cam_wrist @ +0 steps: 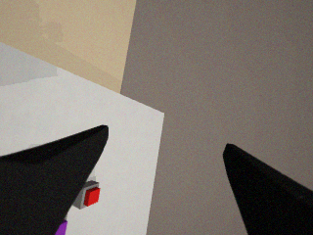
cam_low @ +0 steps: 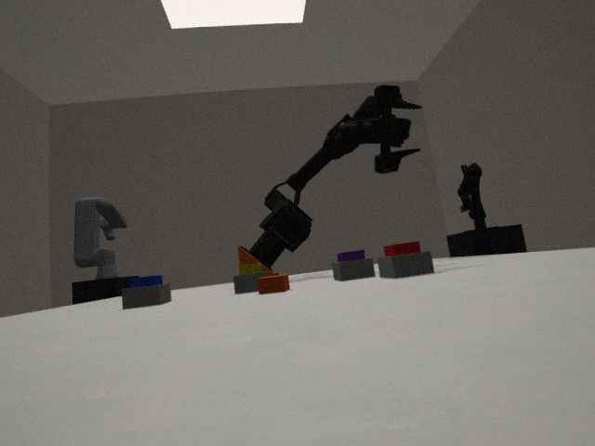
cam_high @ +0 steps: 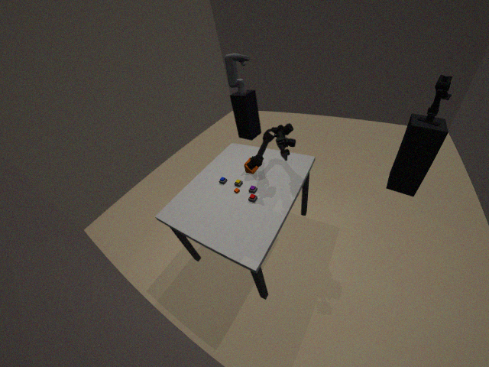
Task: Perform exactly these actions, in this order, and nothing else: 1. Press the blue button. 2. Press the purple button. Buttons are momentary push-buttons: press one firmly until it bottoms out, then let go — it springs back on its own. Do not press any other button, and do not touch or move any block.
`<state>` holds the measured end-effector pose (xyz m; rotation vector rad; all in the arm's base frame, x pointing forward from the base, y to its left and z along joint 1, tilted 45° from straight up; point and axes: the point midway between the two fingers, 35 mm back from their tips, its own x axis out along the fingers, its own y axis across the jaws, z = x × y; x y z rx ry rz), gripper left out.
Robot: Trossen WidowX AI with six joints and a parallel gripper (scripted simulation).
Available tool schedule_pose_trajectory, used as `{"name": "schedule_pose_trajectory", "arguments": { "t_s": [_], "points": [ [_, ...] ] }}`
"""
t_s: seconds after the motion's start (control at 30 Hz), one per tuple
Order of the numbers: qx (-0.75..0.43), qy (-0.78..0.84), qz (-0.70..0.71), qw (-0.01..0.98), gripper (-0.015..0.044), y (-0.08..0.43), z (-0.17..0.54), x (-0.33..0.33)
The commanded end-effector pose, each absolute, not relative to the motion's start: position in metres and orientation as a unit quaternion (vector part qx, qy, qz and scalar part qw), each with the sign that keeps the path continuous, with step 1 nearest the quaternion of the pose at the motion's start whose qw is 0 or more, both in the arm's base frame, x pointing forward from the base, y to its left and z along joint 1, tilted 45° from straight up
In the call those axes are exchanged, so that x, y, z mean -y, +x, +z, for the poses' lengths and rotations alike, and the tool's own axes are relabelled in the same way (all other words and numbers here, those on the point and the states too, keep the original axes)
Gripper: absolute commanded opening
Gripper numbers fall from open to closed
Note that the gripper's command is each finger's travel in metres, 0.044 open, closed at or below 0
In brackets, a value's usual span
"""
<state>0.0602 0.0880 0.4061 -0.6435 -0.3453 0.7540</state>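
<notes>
Table (cam_high: 221,221) fills frame centre; arm (cam_low: 307,167) rises above it, gripper (cam_low: 416,128) at upper right, fingers spread wide, pinching nothing; blue button (cam_low: 145,281) sits lower left, untouched; purple button (cam_low: 350,255) right of centre, beside red button (cam_low: 402,248).

A white square table (cam_high: 221,221) on dark legs is seen. Mounted near its far edge is the arm's orange base (cam_high: 250,166). Four grey-housed buttons are set on the top: blue (cam_high: 223,180), yellow (cam_high: 238,183), purple (cam_high: 253,188), red (cam_high: 252,197). An orange block (cam_high: 236,190) is placed just beside the yellow button
</notes>
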Motion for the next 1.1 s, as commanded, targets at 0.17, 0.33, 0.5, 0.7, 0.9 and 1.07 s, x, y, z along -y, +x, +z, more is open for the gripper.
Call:
{"name": "schedule_pose_trajectory", "arguments": {
  "t_s": [0.17, 0.33, 0.5, 0.7, 0.9, 1.07],
  "points": [
    [0.037, -0.327, 0.352, 0.876, 0.0400, 0.123, 0.382, -0.100],
    [-0.104, -0.329, 0.340, 0.875, 0.0400, 0.188, 0.345, -0.096],
    [-0.231, -0.311, 0.325, 0.863, 0.0400, 0.241, 0.303, -0.075],
    [-0.371, -0.260, 0.312, 0.835, 0.0400, 0.289, 0.244, -0.033],
    [-0.491, -0.179, 0.305, 0.796, 0.0400, 0.313, 0.178, 0.018],
    [-0.572, -0.092, 0.303, 0.757, 0.0400, 0.315, 0.122, 0.062]
  ]
}}
